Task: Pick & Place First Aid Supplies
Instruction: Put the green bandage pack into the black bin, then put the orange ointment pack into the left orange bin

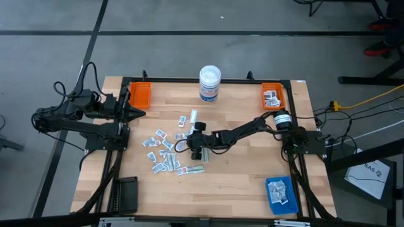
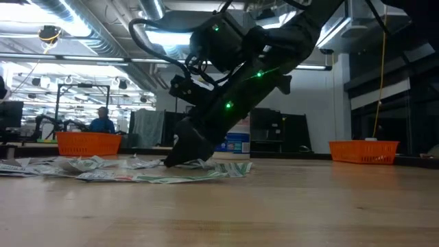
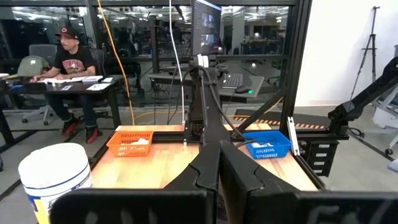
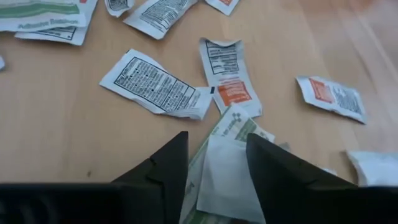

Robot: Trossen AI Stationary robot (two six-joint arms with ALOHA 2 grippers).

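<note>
Reaching across the middle of the high view, your right tool (image 1: 197, 153) is down among the scattered first aid supplies (image 1: 165, 151) on the wooden counter (image 1: 240, 176). In the right wrist view its two dark fingers (image 4: 163, 169) stand partly apart with a white packet and a pale greenish strip (image 4: 231, 134) lying between them; you cannot tell from that view whether the fingers press on the paper or only straddle it. In the low view the tool tip (image 2: 180, 154) touches down on the pile of packets (image 2: 103, 168), left of centre.

Most of the packets lie loose in a patch left of centre in the high view, just beside the right tool, with a couple of longer strips near its lower edge. A few more packets sit in the orange tray (image 1: 273, 96) at the upper right of the counter, and others in the blue tray (image 1: 281, 193) at the lower right. A second orange tray (image 1: 139, 94) sits at the upper left, and a white round tub (image 1: 210, 83) with a blue label stands at top centre.

Your left tool (image 1: 137, 113) waits at the left edge of the counter beside that orange tray, well apart from the packets, its fingers (image 3: 205, 171) closed together with nothing between them.

In the left wrist view a person (image 3: 68, 62) sits at a desk at the upper left, beyond the counter.
</note>
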